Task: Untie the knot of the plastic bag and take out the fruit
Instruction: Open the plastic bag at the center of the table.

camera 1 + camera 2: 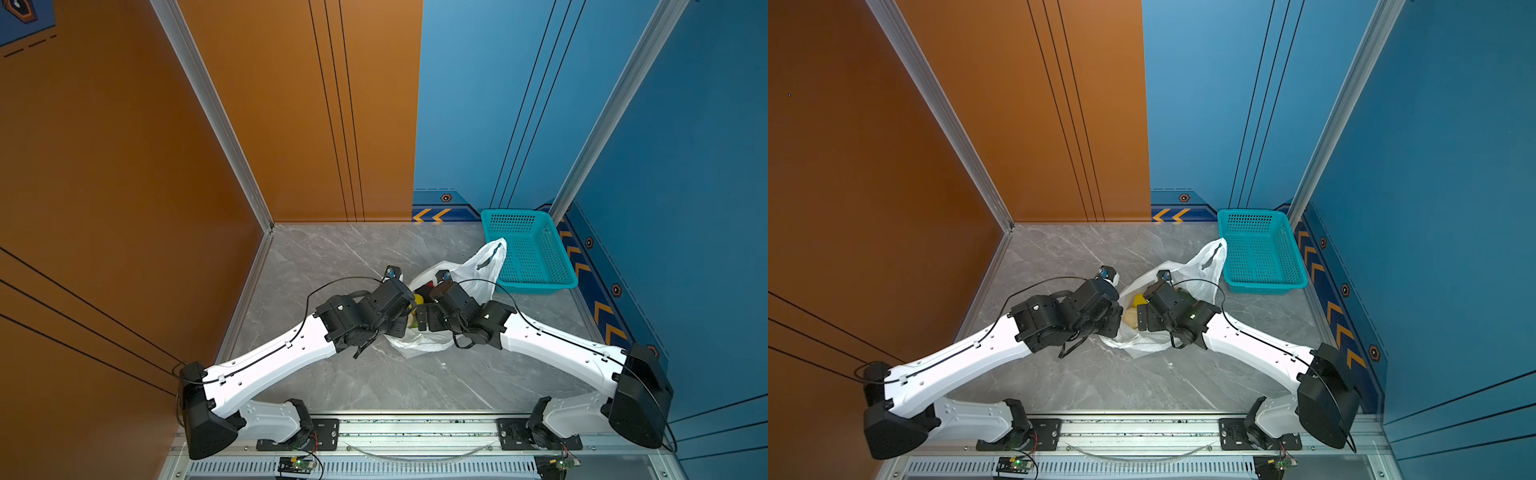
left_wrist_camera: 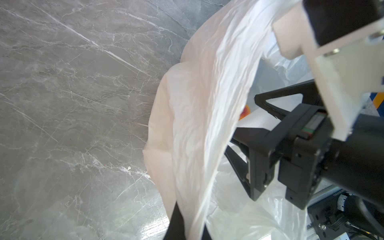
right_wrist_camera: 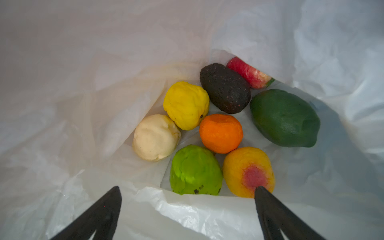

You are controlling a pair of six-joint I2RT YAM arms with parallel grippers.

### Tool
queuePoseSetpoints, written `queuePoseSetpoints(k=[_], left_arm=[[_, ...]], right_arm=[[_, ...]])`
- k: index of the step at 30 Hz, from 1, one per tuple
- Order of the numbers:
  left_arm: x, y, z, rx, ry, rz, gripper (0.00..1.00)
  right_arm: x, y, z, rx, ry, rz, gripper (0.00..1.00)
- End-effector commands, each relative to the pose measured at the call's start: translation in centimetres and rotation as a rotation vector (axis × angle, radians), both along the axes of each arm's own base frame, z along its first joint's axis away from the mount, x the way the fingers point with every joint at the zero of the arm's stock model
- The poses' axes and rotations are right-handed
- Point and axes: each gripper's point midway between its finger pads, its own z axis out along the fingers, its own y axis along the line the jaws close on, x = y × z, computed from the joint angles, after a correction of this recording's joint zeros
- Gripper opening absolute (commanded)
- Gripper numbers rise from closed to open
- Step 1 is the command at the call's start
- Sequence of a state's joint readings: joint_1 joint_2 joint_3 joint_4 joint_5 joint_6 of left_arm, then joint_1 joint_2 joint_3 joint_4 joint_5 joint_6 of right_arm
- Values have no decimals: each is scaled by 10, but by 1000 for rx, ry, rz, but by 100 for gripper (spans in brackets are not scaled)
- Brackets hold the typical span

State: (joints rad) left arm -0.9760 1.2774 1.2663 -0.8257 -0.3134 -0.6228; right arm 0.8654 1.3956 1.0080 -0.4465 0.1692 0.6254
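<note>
Plastic bag [image 1: 465, 270], mid-frame in both top views, gapes open, no knot seen: untying prob. done. 8 fruit [image 3: 220, 133] lie inside, none out yet. Left hand [image 2: 187, 220] pinches bag rim; right hand [image 3: 188, 189] spread wide, empty, over the mouth.

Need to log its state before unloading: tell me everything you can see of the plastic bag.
The bag is thin, crinkly, translucent white plastic, lying on the table beside the basket, one handle sticking up. Its mouth gapes open. Eight fruit lie inside. The left gripper is shut on one wall, holding it up; the right gripper, open, points into the mouth.
</note>
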Motion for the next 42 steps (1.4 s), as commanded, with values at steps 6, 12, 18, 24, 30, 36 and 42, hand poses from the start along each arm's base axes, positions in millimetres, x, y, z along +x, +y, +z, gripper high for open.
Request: queuePoseSetpoints(k=[6,12,18,24,30,36,42], left_arm=[[-10,8,-11,-23,46,17,0],[-26,10,-30,-21,98,-14,0],[-32,15,-38,-10,115,-16,0],[-26,8,-30,3,89,-38,0],[-25,-1,-32,14,97,-57,0],[-20,3,-30,28,78,-36,0],[-12,5,-19,19,46,-4,0]], right_arm=[[-68,-16,-67,-96,225,64,100],[-103,-17,-94,-142,321,70,100],[-75,-9,-67,-89,249,23,100],[-40,-15,-54,-42,214,-75,100],[-20,-6,-52,67,216,-113,97],[-21,18,-57,138,242,-93,92],[-16,25,-69,145,232,-104,90]])
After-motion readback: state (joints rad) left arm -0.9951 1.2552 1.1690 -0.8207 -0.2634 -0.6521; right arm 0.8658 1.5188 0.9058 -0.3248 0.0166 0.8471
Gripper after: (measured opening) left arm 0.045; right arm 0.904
